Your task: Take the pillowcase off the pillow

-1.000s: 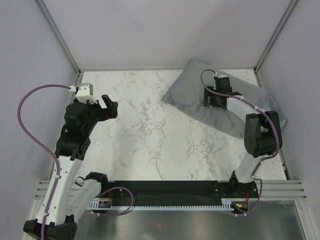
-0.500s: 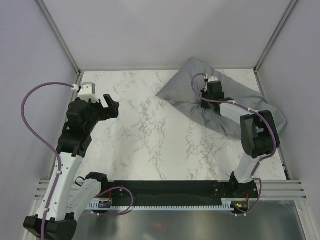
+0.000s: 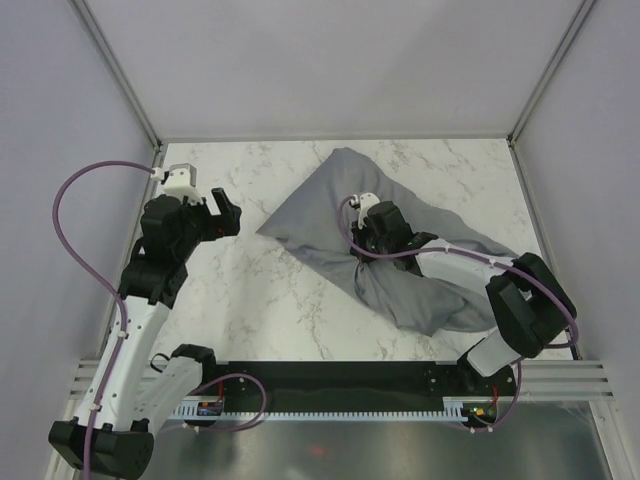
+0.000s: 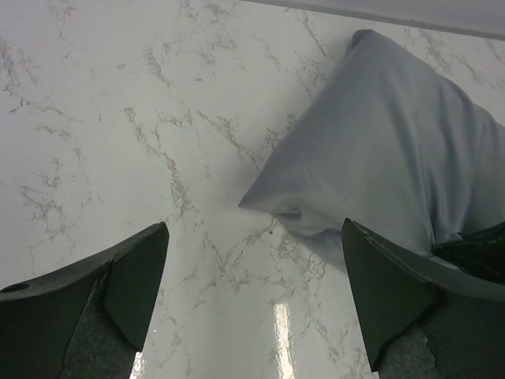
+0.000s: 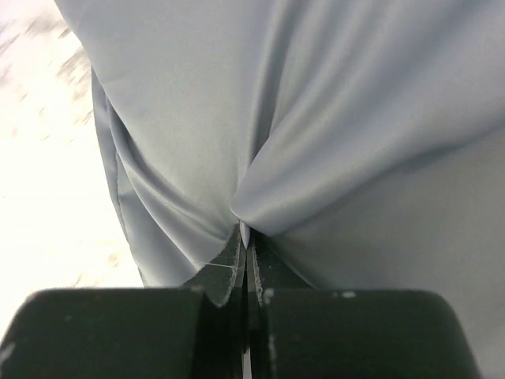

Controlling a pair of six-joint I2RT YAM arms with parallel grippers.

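Observation:
The grey pillowcase (image 3: 320,215) lies bunched and stretched across the middle and right of the marble table. It looks plump, and the pillow is hidden inside it. My right gripper (image 3: 368,240) sits on top of it, shut on a pinched fold of the grey fabric (image 5: 316,103). In the right wrist view the cloth puckers into the closed tips of the right gripper (image 5: 245,237). My left gripper (image 3: 222,212) hovers open to the left of the case's pointed corner (image 4: 272,201). In the left wrist view bare table and a bit of the case's edge show within the spread left gripper (image 4: 253,229).
The marble table (image 3: 260,300) is boxed in by grey walls at the left, back and right, with metal posts at the back corners (image 3: 158,150). A black rail (image 3: 340,375) carrying the arm bases runs along the near edge.
My right gripper shut on the pillowcase and dragged it from the back right corner toward the middle and the near side. The left arm shifted only slightly and stayed open.

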